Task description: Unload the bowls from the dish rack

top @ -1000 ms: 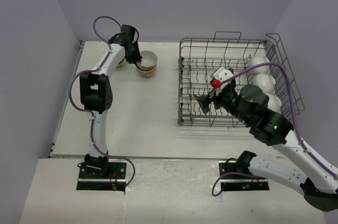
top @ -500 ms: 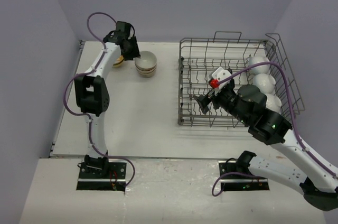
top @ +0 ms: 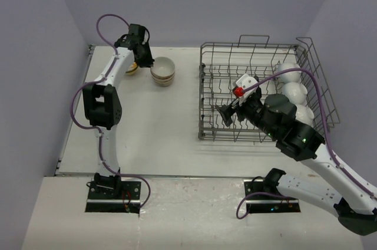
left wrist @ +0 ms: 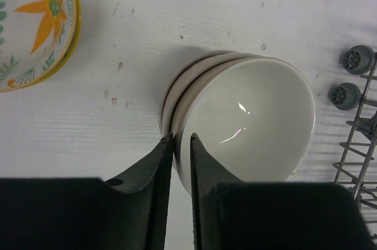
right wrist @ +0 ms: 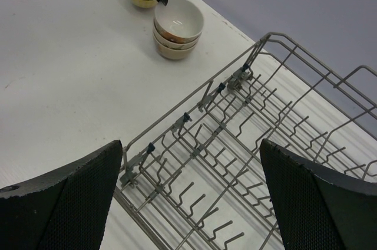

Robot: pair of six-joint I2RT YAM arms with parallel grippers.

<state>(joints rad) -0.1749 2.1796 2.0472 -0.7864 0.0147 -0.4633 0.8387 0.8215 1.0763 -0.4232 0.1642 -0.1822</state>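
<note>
Pale table point(top: 159, 126), lilac walls point(top: 194, 2). My left end effector point(left wrist: 181, 138), fingers nearly pressed together and empty, hangs over the stacked bowls point(left wrist: 253, 114). My right end effector point(right wrist: 189, 161), spread wide, faces the rack point(right wrist: 247, 114); white bowls point(top: 293, 91) sit behind it.

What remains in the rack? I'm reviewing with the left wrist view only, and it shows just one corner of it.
Observer: Three white bowls stand along the right side of the dish rack.
Operator: And the other rows?
Observer: The tines in its left and middle rows hold nothing.
Operator: Where is the other arm?
Observer: The right gripper hangs wide open over the rack's near-left part, holding nothing.
</note>
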